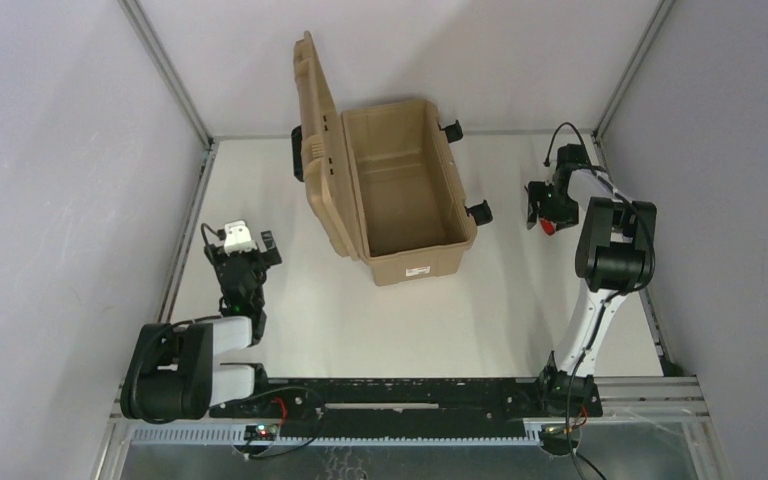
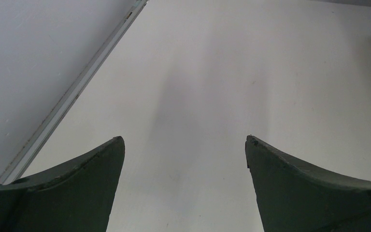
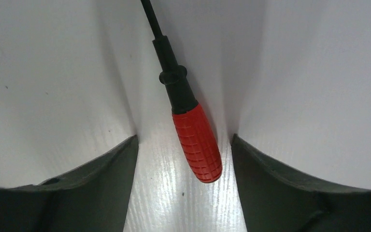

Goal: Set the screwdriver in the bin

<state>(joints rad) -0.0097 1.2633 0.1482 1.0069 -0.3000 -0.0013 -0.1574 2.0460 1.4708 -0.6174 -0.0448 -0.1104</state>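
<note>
Grey-black and folded low, the left arm (image 1: pixel 195 360) sits at the near left corner of the white table (image 1: pixel 340 310), its forearm doubled back over its base and its wrist aimed away from me along the tabletop. The left gripper (image 1: pixel 250 252) hangs close above the bare surface. From its own camera the left gripper (image 2: pixel 184 140) has its two dark fingers spread wide, with nothing but table between them.

Towards the middle stands the bin (image 1: pixel 460 195), tan plastic, its lid (image 1: pixel 315 130) thrown open and standing nearly upright on the left side. Black latches (image 1: pixel 479 211) stick out from its right wall. A small white label (image 1: pixel 422 270) is stuck on the near end; there is dark print on it, but it is too small for me to read. I can see nothing inside the box.

Over on the right, the right arm (image 1: pixel 610 260) rises from its base, bends at a high elbow and reaches out to the far right of the table, wrist turned down. The right gripper (image 1: pixel 543 212) is down at the surface, well apart from the bin. The screwdriver (image 3: pixel 193 135) lies flat on the table there, red handle near the wrist camera, black shaft pointing away. The right gripper (image 3: pixel 183 137) straddles the handle with its fingers parted, a gap on each side, gripping nothing.
</note>
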